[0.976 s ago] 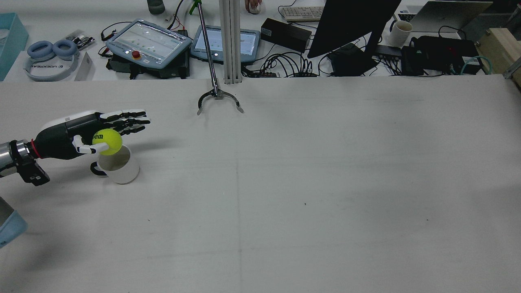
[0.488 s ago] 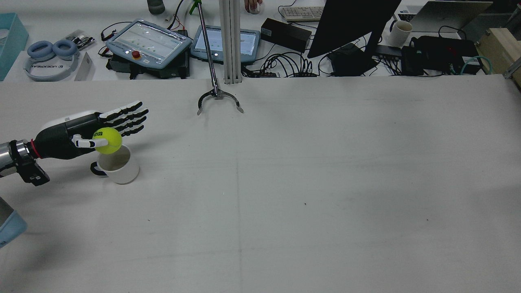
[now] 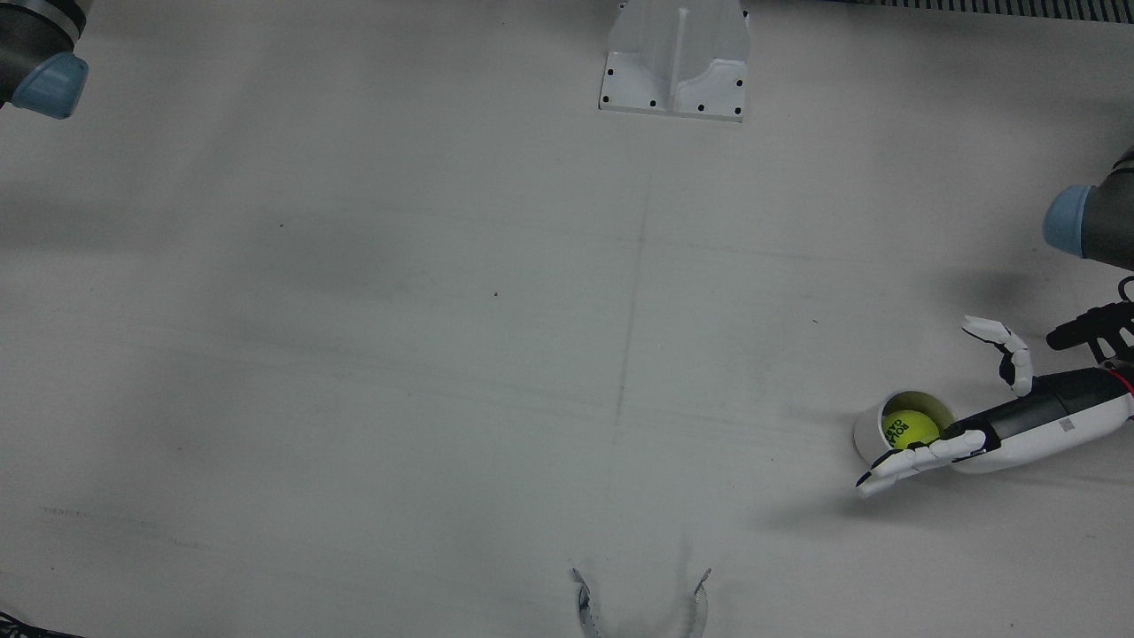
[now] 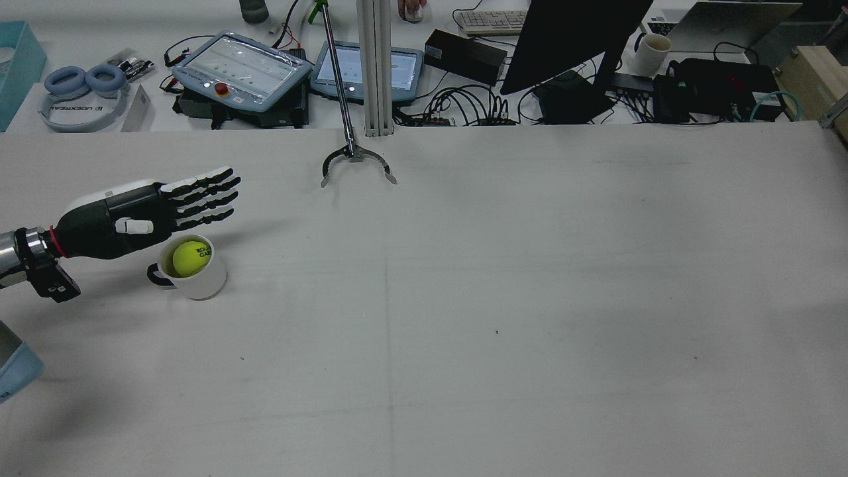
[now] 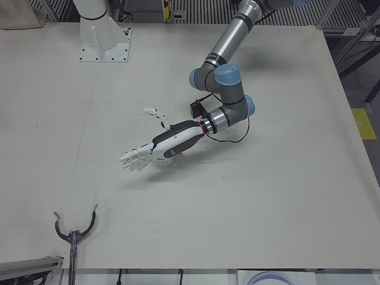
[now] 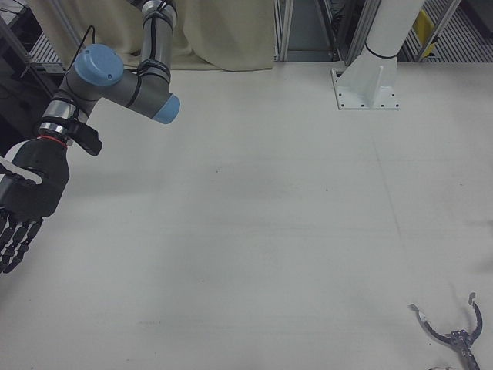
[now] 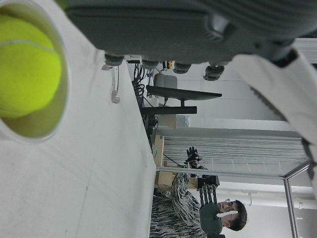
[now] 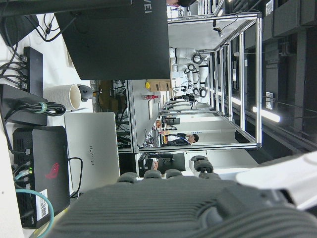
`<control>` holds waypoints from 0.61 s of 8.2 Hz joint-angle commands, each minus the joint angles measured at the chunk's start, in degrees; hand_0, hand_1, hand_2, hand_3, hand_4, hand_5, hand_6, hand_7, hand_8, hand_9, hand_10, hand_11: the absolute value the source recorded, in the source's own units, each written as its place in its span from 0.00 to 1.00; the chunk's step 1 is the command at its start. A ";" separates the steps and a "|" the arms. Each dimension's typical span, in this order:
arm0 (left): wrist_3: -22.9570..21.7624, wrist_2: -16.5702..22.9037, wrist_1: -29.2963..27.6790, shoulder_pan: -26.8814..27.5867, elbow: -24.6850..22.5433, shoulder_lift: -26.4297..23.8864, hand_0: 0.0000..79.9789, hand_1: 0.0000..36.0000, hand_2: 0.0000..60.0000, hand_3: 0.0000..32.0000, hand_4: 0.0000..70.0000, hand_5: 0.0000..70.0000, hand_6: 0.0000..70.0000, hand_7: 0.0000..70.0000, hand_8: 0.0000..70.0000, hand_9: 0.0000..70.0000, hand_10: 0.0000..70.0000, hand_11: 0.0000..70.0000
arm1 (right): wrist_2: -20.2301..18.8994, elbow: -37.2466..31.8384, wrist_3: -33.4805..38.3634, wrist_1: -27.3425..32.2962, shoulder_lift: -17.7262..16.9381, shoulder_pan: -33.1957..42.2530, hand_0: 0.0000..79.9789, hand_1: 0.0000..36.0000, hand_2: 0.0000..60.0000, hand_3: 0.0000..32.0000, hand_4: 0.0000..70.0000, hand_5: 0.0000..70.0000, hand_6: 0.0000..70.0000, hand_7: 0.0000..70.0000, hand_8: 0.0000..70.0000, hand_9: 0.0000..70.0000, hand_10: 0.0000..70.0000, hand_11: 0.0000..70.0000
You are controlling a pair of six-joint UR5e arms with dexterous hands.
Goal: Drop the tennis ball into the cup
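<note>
Sitting inside the white cup (image 4: 192, 275), the tennis ball (image 4: 191, 258) lay near the left edge of the table (image 4: 464, 318) in the rear view, with the cup's dark handle pointing toward 9 o'clock. Just above and behind the cup, at about 11 o'clock from it, the left hand (image 4: 152, 209) hovered released, its fingers (image 4: 205, 192) stretched flat and spread toward 3 o'clock, holding nothing. Further right, near the table's far edge, a metal claw tool (image 4: 358, 165) rested with its prongs apart, well away from the cup. In the front view the ball (image 3: 910, 429) showed yellow within the cup's rim (image 3: 864, 425), with the left hand (image 3: 992, 434) reaching over the cup's 6 o'clock side and one finger (image 3: 1005, 346) raised apart at 1 o'clock. In the right-front view the right hand (image 6: 27, 204) hung at the far left above the bare table (image 6: 269, 247), fingers (image 6: 14, 243) pointing down toward 6 o'clock, loosely extended and empty
</note>
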 commanded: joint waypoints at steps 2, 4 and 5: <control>0.00 0.00 -0.09 -0.35 0.58 0.00 0.40 0.10 0.21 0.41 0.14 0.00 0.00 0.04 0.00 0.00 0.00 0.00 | 0.00 -0.01 0.00 -0.06 0.00 0.00 0.00 0.00 0.00 0.00 0.00 0.00 0.00 0.00 0.00 0.00 0.00 0.00; 0.00 0.09 0.00 -5.06 0.58 0.00 0.41 0.12 0.24 0.38 0.14 0.00 0.00 0.04 0.00 0.00 0.00 0.00 | 0.00 0.08 0.00 -0.06 0.00 0.00 0.00 0.00 0.00 0.00 0.00 0.00 0.00 0.00 0.00 0.00 0.00 0.00; 0.09 0.09 1.13 -9.97 0.67 -0.09 0.44 0.13 0.25 0.36 0.14 0.00 0.00 0.05 0.00 0.00 0.00 0.00 | 0.00 -0.01 0.00 -0.06 0.00 0.00 0.00 0.00 0.00 0.00 0.00 0.00 0.00 0.00 0.00 0.00 0.00 0.00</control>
